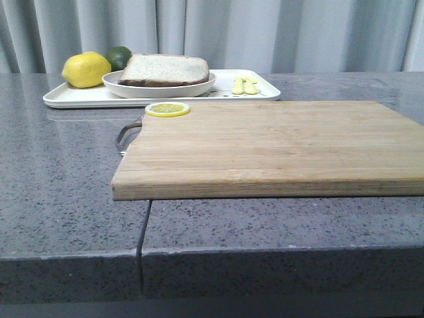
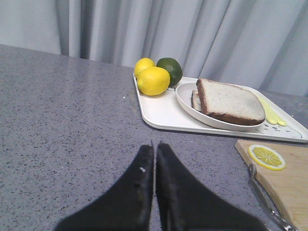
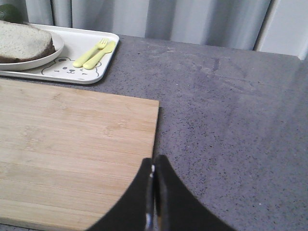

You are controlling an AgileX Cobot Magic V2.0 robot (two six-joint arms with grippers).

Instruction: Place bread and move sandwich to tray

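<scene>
Both jaws are closed on nothing: your left gripper [image 2: 155, 159] hangs over bare counter [image 2: 72, 125], your right gripper [image 3: 154, 178] over the board's [image 3: 72, 154] right edge. Ahead of the left one, the tray [image 2: 161, 113] holds the plate [image 2: 185, 96] with the sandwich [image 2: 228, 101] near its middle, long side across your reach. The bread looks stacked on top, though you can't see the egg from here. The task reads as finished; your left arm is nearer.

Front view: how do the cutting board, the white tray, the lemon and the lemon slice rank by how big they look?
1. Cutting board, nearest the camera
2. Tray
3. Lemon
4. Lemon slice
</scene>
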